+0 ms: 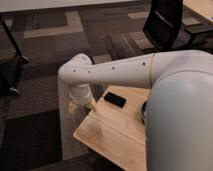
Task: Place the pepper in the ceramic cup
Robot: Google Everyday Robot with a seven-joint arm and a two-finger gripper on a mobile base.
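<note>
Pepper and ceramic cup: neither shows in this view.

The arm (120, 67) and its broad white shell cover the right side of the wooden table (115, 131), so the pepper's and the ceramic cup's pose and place cannot be told. The gripper (83, 104) hangs point-down from the wrist, well above the table's left edge, with nothing orange-red or white discernible at it.

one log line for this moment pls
arm: stretched over wooden table | gripper: well above table edge | pepper: not in view | ceramic cup: not in view
</note>
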